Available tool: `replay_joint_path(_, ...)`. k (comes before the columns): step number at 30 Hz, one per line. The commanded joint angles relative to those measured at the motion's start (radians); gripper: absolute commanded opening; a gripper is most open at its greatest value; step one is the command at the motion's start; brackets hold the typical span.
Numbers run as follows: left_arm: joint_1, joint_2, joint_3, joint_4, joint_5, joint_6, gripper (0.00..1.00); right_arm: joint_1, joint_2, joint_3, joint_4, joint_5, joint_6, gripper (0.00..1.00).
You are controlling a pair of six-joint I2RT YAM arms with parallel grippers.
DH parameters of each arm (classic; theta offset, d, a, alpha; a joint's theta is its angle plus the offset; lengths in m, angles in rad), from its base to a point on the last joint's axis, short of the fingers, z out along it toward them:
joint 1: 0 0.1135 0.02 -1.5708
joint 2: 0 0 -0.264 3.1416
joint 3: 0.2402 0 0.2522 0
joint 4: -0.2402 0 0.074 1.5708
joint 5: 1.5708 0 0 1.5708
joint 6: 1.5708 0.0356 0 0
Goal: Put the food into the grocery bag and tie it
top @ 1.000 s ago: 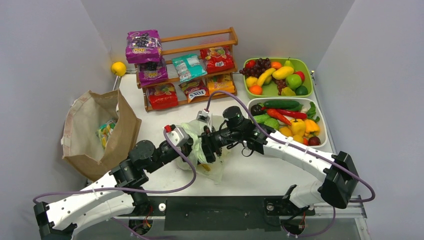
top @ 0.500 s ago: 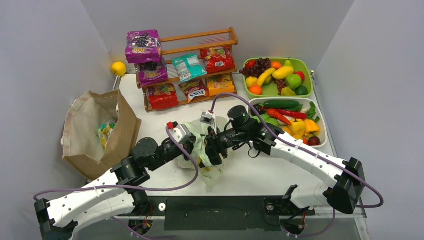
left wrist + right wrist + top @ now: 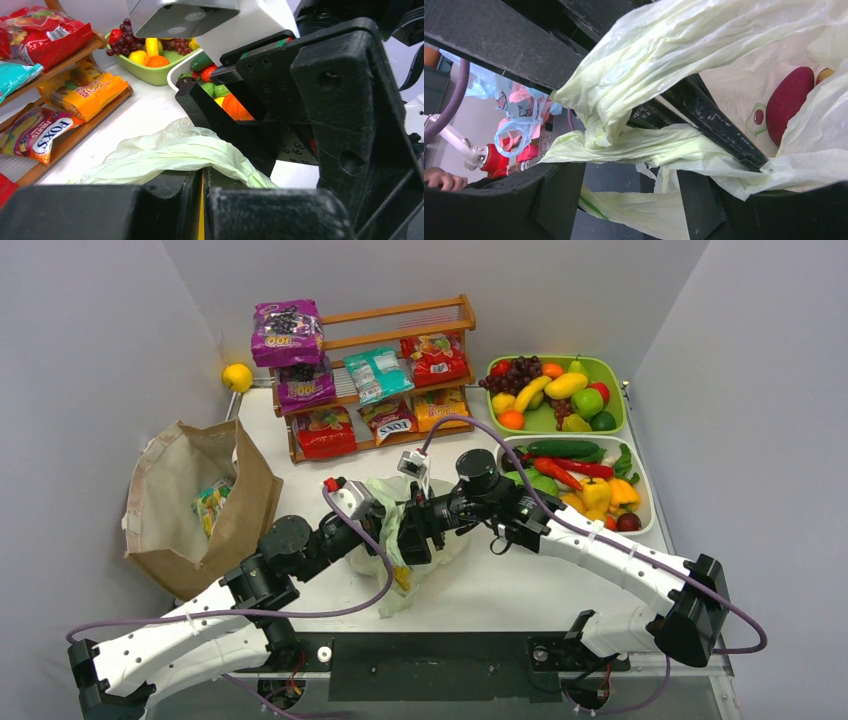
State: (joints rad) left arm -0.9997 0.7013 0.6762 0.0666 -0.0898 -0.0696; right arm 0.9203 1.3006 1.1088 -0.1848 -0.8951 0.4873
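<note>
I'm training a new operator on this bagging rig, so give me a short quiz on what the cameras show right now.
1. True or false: the left claw is shut on the grocery bag.
2. The FOX'S packet lies on: A a wooden rack; B a metal cart; C a blue crate.
3. Fill in: the right claw has its jaws ___, with bag plastic between them.
Key: 1 true; 2 A; 3 open.
</note>
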Motion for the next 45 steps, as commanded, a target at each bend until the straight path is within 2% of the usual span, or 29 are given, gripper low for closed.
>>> replay_joint_path(1, 0.002, -0.002, 0.017, 0.038, -0.050, -0.029, 0.00, 0.030, 0.004, 0.025, 0.157, 0.027, 0.041, 0.62)
replay_joint_path(4, 0.003, 0.000, 0.016, 0.041, -0.061, -0.035, 0.00, 0.031, 0.005, 0.015, 0.219, 0.095, 0.096, 0.62)
replay_joint_path(8, 0.003, 0.001, 0.020, 0.047, -0.092, -0.044, 0.00, 0.036, 0.011, -0.020, 0.382, 0.134, 0.189, 0.61)
replay_joint_path(14, 0.003, 0.007, 0.036, 0.034, -0.132, -0.056, 0.00, 0.062, 0.032, -0.015, 0.412, 0.171, 0.205, 0.58)
replay_joint_path(17, 0.003, 0.007, 0.034, 0.037, -0.134, -0.059, 0.00, 0.071, 0.046, -0.025, 0.474, 0.165, 0.253, 0.53)
replay_joint_path(25, 0.003, -0.017, 0.006, 0.038, -0.140, -0.064, 0.00, 0.073, 0.070, -0.104, 0.818, 0.168, 0.464, 0.44)
replay_joint_path(28, 0.004, -0.030, 0.002, 0.029, -0.143, -0.065, 0.00, 0.069, 0.075, -0.137, 0.878, 0.170, 0.510, 0.41)
replay_joint_path(32, 0.004, -0.039, 0.001, 0.023, -0.144, -0.064, 0.00, 0.061, 0.088, -0.170, 0.955, 0.166, 0.561, 0.27)
replay_joint_path(37, 0.004, -0.044, -0.009, 0.021, -0.142, -0.067, 0.00, 0.040, 0.082, -0.231, 1.082, 0.178, 0.637, 0.23)
replay_joint_path(41, 0.004, -0.046, -0.018, 0.029, -0.136, -0.073, 0.00, 0.015, 0.062, -0.269, 1.106, 0.195, 0.656, 0.21)
replay_joint_path(45, 0.004, -0.049, -0.023, 0.032, -0.137, -0.076, 0.00, 0.014, 0.056, -0.279, 1.057, 0.182, 0.631, 0.19)
